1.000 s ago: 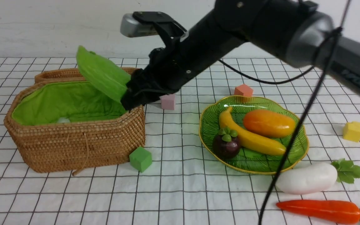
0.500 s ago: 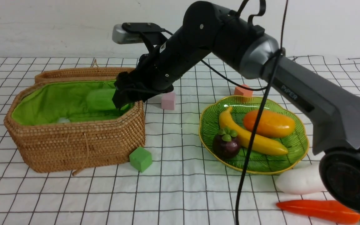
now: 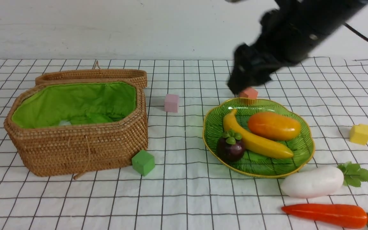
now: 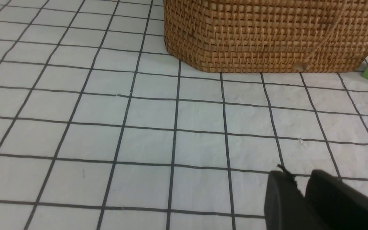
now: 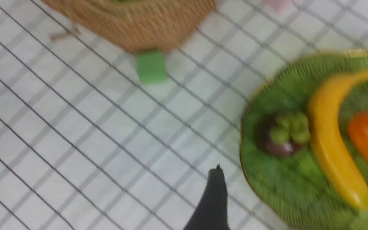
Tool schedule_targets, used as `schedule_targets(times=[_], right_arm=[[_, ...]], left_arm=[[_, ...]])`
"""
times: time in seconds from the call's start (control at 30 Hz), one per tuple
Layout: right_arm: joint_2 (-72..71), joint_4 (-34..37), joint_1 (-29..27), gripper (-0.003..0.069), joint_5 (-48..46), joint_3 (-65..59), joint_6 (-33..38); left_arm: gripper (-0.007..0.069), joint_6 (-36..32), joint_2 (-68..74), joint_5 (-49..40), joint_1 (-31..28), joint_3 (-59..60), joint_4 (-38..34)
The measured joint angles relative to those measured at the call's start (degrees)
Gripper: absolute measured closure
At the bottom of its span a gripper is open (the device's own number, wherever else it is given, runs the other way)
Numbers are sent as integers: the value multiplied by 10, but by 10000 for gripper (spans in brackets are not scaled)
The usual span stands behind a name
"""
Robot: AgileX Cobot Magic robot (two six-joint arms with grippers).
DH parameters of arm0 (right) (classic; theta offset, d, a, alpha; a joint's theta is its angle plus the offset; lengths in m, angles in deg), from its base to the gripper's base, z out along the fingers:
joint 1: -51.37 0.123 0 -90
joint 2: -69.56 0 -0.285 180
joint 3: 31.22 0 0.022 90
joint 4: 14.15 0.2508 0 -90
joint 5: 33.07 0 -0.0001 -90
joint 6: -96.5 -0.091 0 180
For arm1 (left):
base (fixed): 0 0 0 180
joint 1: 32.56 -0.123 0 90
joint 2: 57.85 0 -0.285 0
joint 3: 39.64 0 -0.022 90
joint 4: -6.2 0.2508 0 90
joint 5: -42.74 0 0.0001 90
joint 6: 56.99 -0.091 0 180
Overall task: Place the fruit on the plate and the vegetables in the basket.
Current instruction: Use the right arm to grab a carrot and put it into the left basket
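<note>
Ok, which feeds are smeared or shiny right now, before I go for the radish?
Front view: the right gripper is motion-blurred, while the radish and carrot look crisp. Right wrist view: streaky blur across the plate and basket, with a glare spot on the mangosteen. Left wrist view: basket weave sharp.

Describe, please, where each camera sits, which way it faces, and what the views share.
Front view: between the arms, facing forward over basket and glass dish; the blurred right arm shows.
Left wrist view: on the left wrist, facing the gridded cloth and the basket's base; dark claw tips show.
Right wrist view: on the right wrist, looking down on the dish's fruit; open claw shows.
Both wrist views share the basket and green foam cube.
</note>
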Motion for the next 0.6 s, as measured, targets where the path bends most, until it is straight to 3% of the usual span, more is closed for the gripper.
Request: schedule_targets(times=[0.1, 0.13, 0.17, 0.3, 0.47, 0.6], right_arm=[[-50, -10, -28, 50, -3, -118, 51], [-83, -15, -41, 74, 0, -204, 121], [-89, -15, -44, 77, 2, -213, 130], [-131, -60, -68, 153, 35, -378, 302], [-132, -101, -94, 223, 150, -469, 309], [-115, -116, -122, 237, 230, -492, 303]], left_arm=[[514, 0, 0, 0, 0, 0, 0], [514, 0, 0, 0, 0, 0, 0], [514, 0, 0, 0, 0, 0, 0], [514, 0, 0, 0, 0, 0, 0], [514, 0, 0, 0, 0, 0, 0], [514, 0, 0, 0, 0, 0, 0]])
